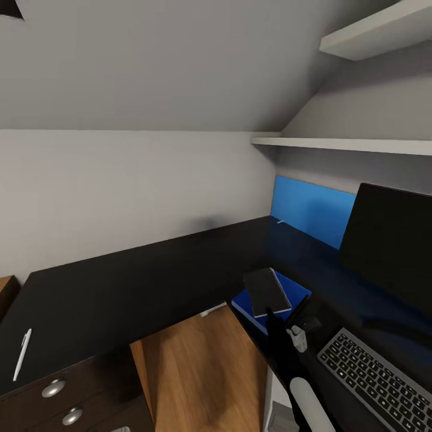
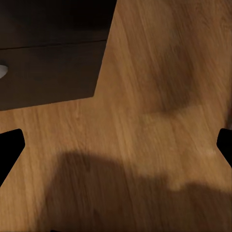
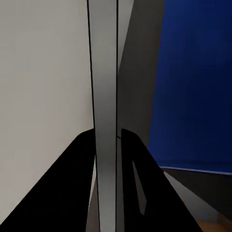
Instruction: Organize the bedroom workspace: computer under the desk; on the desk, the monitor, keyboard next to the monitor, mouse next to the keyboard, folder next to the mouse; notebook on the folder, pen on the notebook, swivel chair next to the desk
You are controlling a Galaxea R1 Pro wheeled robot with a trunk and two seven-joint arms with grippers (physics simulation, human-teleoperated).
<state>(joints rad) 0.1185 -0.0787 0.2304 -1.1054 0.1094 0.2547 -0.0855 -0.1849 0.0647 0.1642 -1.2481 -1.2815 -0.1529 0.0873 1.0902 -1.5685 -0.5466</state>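
Tabletop [image 1: 138,282]: one, L-shaped, glossy black, smooth; stood along the pale grey wall.
Drawer unit [image 1: 36,402]: one, black, under the tabletop's left end; counted three round silver knobs [image 1: 54,387] in the head view.
Monitor [image 1: 390,240]: one, wide flat black screen, stood on the right wing of the tabletop.
Keyboard [image 1: 378,378]: one, slim, black keys in a thin grey frame; lay flat in front of the monitor.
Mouse [image 1: 310,324]: one small dark rounded shape between keyboard and folder; too dark to tell more.
Folder [image 1: 300,293]: one, thin, flat, bright blue, rectangular; lay on the tabletop near the inner corner, beside the mouse.
Notebook [image 1: 267,291]: one, thin, dark grey cover, pale page edge in the right wrist view; sat over the folder, smaller than it, near edge in the claw.
Pen [image 1: 23,354]: one, short, thin, white stick; lay alone on the far left end of the tabletop, well apart from the notebook.
Right claw [image 3: 107,183]: two black wedge-shaped fingers, pressed on both faces of the notebook's edge, clamped on it.
Left claw [image 2: 116,147]: two black fingertips [image 2: 9,150] far apart at the picture's edges, nothing between them; hung over the floor beside the drawer unit.
Floor [image 1: 204,372]: light wood, visible grain.
Shelves [image 1: 354,144]: two, white, flat boards on the wall above the monitor.
Wall panel [image 1: 312,210]: one, plain blue, behind the tabletop.
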